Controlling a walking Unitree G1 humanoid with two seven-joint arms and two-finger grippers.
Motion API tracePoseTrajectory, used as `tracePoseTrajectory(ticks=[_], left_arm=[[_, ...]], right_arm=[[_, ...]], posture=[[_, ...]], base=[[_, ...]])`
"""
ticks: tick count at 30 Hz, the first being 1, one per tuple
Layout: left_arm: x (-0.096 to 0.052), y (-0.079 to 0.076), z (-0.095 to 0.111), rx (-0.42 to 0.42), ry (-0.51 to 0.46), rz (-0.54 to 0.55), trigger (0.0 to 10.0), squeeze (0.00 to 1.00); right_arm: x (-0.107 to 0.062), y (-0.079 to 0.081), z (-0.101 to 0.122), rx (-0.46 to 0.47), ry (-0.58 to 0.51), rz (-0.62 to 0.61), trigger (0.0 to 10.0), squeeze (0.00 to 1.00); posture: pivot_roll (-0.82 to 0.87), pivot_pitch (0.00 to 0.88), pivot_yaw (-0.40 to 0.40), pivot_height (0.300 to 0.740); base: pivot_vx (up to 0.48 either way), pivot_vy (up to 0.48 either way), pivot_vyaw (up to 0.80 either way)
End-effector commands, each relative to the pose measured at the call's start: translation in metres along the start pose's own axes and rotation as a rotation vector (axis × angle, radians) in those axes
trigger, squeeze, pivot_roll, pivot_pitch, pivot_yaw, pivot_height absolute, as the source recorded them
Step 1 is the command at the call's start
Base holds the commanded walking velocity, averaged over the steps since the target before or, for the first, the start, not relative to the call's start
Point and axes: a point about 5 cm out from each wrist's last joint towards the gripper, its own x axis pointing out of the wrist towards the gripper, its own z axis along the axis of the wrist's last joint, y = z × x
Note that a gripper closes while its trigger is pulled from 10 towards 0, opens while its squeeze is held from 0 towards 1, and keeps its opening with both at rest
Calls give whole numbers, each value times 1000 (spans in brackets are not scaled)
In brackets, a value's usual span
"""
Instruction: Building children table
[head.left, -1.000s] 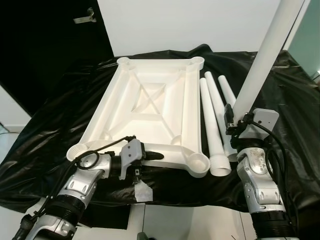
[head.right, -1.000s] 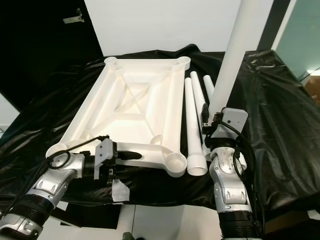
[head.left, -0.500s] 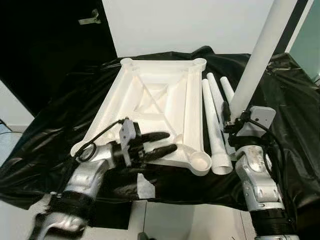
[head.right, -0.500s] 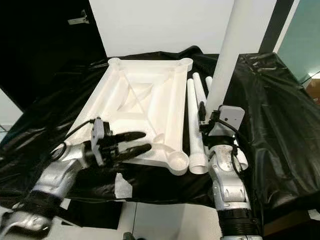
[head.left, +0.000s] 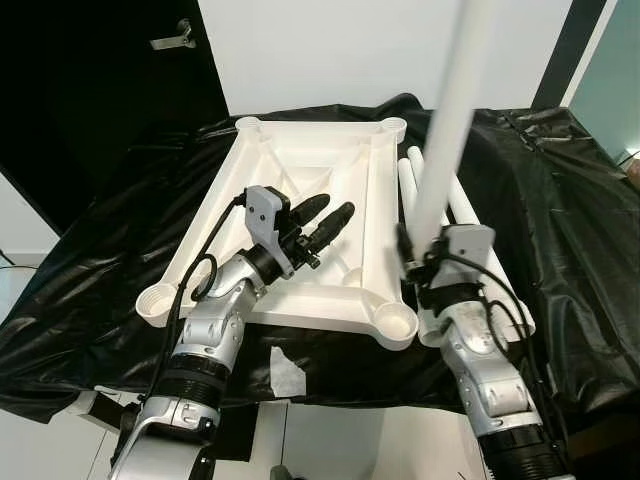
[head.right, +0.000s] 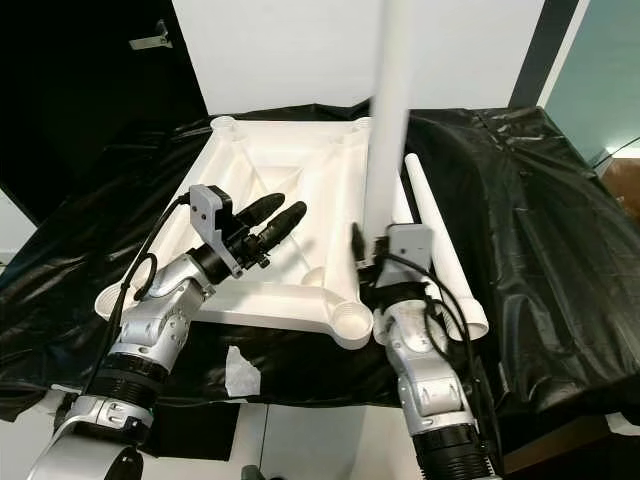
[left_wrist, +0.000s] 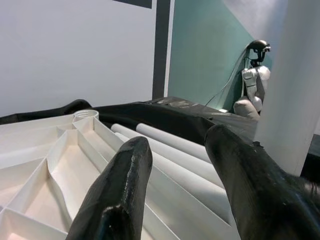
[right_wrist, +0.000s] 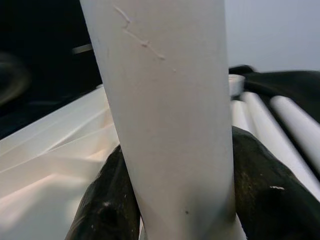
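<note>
While the white tabletop (head.left: 300, 220) lies upside down on the black-draped work surface (head.left: 110, 260), ribbed underside up, none of its four round corner sockets holds a leg — so by my reading the build is only at its start. The right gripper (head.left: 425, 262) is clamped on one white leg (head.left: 450, 120), its black fingers (right_wrist: 260, 185) pressed against both sides of the tube. It holds the leg upright near the tabletop's near right corner, with the near right socket (head.left: 393, 322) just beside and below it. Whether the leg's lower end is lined up over that socket I cannot tell, as the gripper and wrist hide it.

The left gripper (head.left: 320, 215) hovers above the middle of the tabletop with its two fingers (left_wrist: 117, 195) spread apart and nothing between them. It looks ready to steady the tabletop or the leg, though that is a guess.

Two spare legs (head.right: 440, 255) lie flat on the cloth along the tabletop's right edge, running from near to far; a third may lie behind the held leg. A scrap of pale tape (head.left: 287, 372) sits on the cloth at the near edge.

What remains, as I judge it, is nearly everything — seating this first leg, fitting the others into the remaining sockets, and turning the table upright.
</note>
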Motion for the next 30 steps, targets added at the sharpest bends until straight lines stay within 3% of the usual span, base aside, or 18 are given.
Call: tracePoseTrajectory(ticks=[1,3,9,10,11,16,18,22,26,30], left_arm=[[1,0,2,16,2,5,10000,0],[4,-1,6,12,-20,2,10000,0],[5,-1,18,-20,-94,1,10000,35],[5,-3,24,-22,-119,-10,10000,145],[4,-5,29,-28,-140,-41,10000,1000],[3,-11,32,7,-143,-108,10000,1000],[0,-14,30,37,-127,-143,10000,0],[0,-18,30,50,-121,-170,10000,0],[13,-22,31,28,-112,-142,10000,0],[22,-28,34,7,-139,-152,10000,0]], right_arm=[[2,4,6,-11,-16,36,10000,0],[1,11,3,-18,0,96,10000,0],[-3,9,-5,-5,47,97,10000,0],[-4,7,-7,-8,61,92,10000,0],[-4,4,-8,-7,73,80,10000,0],[-1,-2,-7,-11,81,60,10000,0],[1,-5,-5,-23,82,60,10000,0],[2,-8,-6,-44,103,63,10000,0],[3,-6,-9,-113,142,104,10000,0],[4,-3,-10,-126,159,123,10000,0]], posture=[[-99,7,61,740],[-98,7,58,740],[-99,10,53,740],[-100,11,51,740],[-100,10,49,740],[-99,8,41,740],[-100,8,35,740],[-96,8,28,740],[-92,8,23,740],[-93,9,23,740]], base=[[0,0,0],[0,0,0],[0,0,0],[0,0,0],[0,0,0],[0,0,0],[0,0,0],[0,0,0],[0,0,0],[0,0,0]])
